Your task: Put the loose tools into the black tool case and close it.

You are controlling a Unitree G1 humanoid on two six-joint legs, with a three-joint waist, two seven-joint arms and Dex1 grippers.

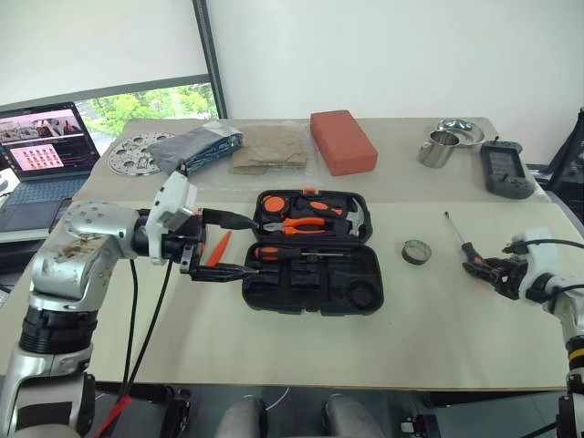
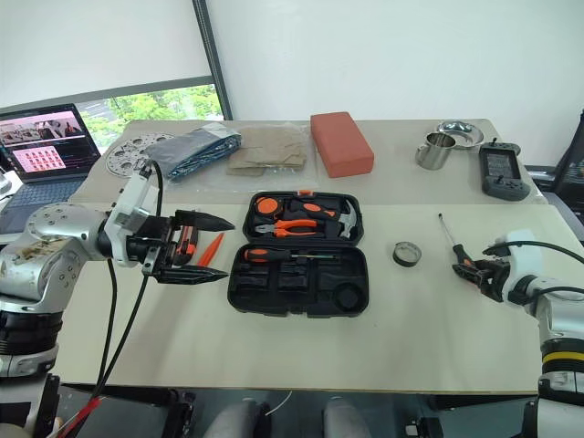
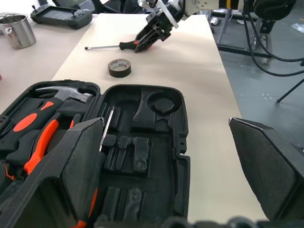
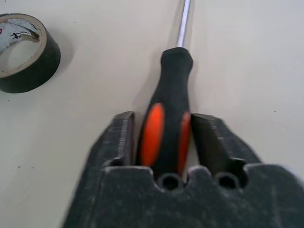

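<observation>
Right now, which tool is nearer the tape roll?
Right. The right tool sits around the screwdriver handle just beside the tape roll; the left tool hangs open beyond the black tool case.

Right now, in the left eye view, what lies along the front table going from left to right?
Left gripper → slim orange tool → black tool case → tape roll → screwdriver → right gripper.

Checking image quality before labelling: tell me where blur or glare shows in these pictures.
Left wrist view: the left end effector is blurred up close, the tool case sharp. Right wrist view: screwdriver sharp, finger bases soft. Head views: even light, soft shadows, bright window behind the laptop.
</observation>
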